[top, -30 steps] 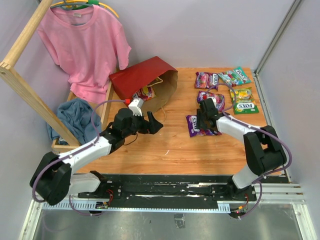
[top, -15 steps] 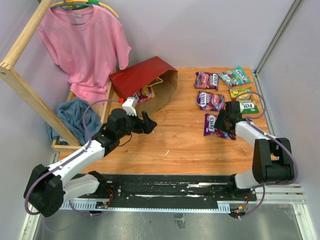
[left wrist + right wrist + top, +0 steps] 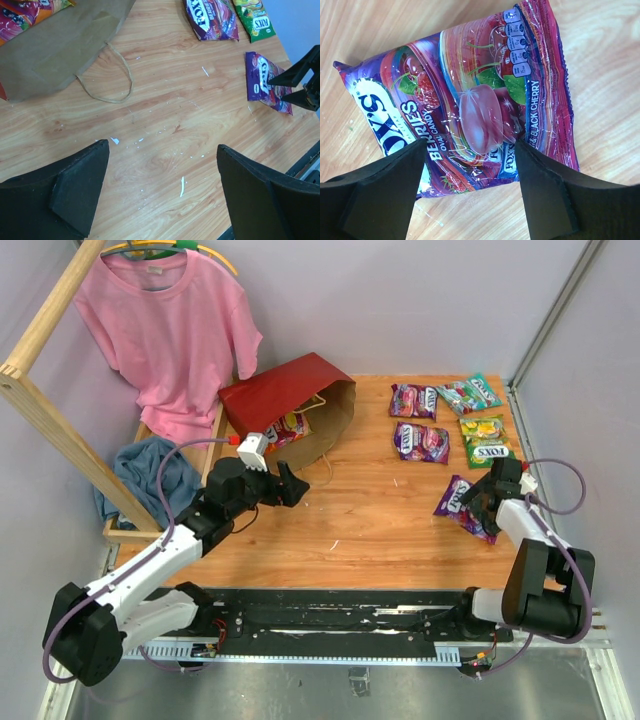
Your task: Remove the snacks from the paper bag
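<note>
As the purple packet (image 3: pixel 470 100) lay flat on the counter (image 3: pixel 380 530), the right hand (image 3: pixel 470 150) was held open over it, gripping nothing | left hand (image 3: pixel 162 147) was spread wide and empty near the bag (image 3: pixel 285 390) mouth, where snacks (image 3: pixel 290 426) were left for retrieval.

Overhead, close wrists; shared purple packet (image 3: pixel 453 498)

Left gripper (image 3: pixel 161 150), jaws gaping wide with nothing between, is hanging over the wooden table (image 3: pixel 165 115), which is showing white flecks. Paper bag (image 3: pixel 55 45) is lying top left, its loop handle (image 3: pixel 107 80) trailing out and an orange-pink packet (image 3: pixel 20 12) peeking at the corner. Purple Fox's packet (image 3: pixel 210 20) and green packet (image 3: pixel 255 17) are lying at top. Second purple packet (image 3: pixel 260 80) is lying right, with the right gripper (image 3: pixel 276 89) standing parted at its edge.
</note>
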Robot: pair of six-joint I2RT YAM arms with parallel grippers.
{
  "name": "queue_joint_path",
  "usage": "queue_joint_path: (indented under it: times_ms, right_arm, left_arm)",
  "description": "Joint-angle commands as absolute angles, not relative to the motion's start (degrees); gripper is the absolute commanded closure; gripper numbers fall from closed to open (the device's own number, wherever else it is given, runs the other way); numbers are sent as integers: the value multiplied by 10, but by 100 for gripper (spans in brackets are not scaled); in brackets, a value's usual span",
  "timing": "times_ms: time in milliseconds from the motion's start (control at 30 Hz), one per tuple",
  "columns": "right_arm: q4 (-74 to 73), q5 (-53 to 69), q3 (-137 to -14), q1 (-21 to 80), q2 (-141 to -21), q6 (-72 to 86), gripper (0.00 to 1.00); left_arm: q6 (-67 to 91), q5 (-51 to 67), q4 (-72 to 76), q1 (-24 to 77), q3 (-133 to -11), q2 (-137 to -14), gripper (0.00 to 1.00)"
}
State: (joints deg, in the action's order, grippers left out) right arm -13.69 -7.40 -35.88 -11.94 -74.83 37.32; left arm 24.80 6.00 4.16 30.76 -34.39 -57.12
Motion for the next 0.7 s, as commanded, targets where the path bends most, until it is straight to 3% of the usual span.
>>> queue_joint_path:
  times_ms: [0,300,667]
  right_arm:
    - [-231,-111,-338,-146,-746,483,28]
    - [-386,-172,-472,-187,-854,633,26]
    - [-371,-90,-518,-271,-923,717,31]
  left_arm:
    - [245,68,42,302,-368,-570,8]
    - [253,79,28,302,-391,-583,8]
    - [257,82,29,302,-409,-625,8]
